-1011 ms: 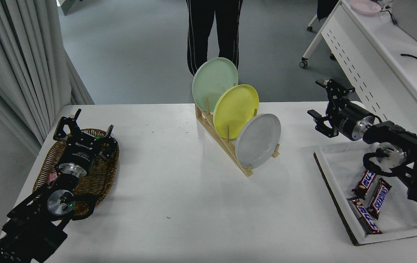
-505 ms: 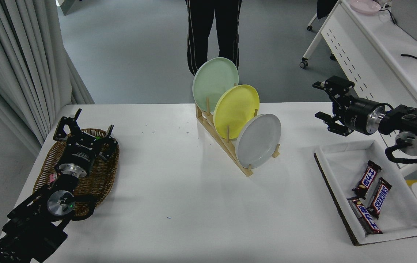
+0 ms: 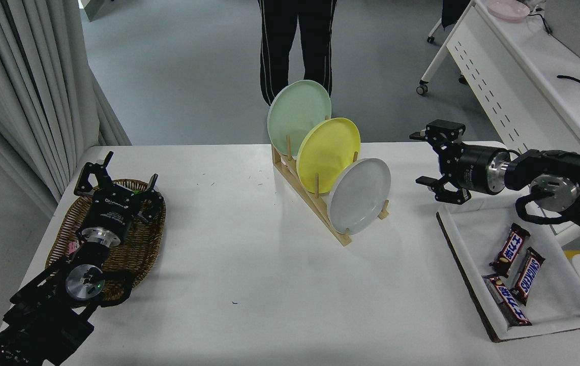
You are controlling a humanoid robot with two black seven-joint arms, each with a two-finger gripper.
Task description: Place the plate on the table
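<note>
Left gripper [image 3: 117, 175] parked at lower left over wicker basket [image 3: 140, 249], fingers spread wide, nothing held. Basket woven, oval, coarse weave.

Mid-table: slatted wooden rack [image 3: 320, 213] with upright pegs, set diagonally. Three round smooth plates on edge, leaning: mint-green plate [image 3: 297, 114] far, yellow plate [image 3: 328, 152] middle, pale grey plate [image 3: 361, 195] nearest and lowest, in the front slot. Shallow raised rim, glossy-looking, probably slick to pinch. Table [image 3: 249, 264] white, matte, smooth, rounded corners.

Right gripper [image 3: 429, 160] just right of grey plate, apart from it, fingers wide open and empty, pointing left toward the rim.

Risks, judged from layout:
- Thin slick rim, two-finger pinch: shallow grip likely to slip or let plate swing once clear of pegs.
- Grey plate overlaps yellow plate from this angle; contact between them not discernible. Pulling sideways instead of up could drag yellow plate or catch a peg and shift or tip the light rack.
- Overshoot could knock yellow plate instead.
- Set-down: tilted release means plate rolling or clattering; needs turning flat first.

Far right: white tray [image 3: 564, 310], dark edge, soft-looking lining, three glossy wrapped candy bars [image 3: 516, 274]. Low arm sweep could clip tray edge.

Person's legs [image 3: 297, 46] at far side.
</note>
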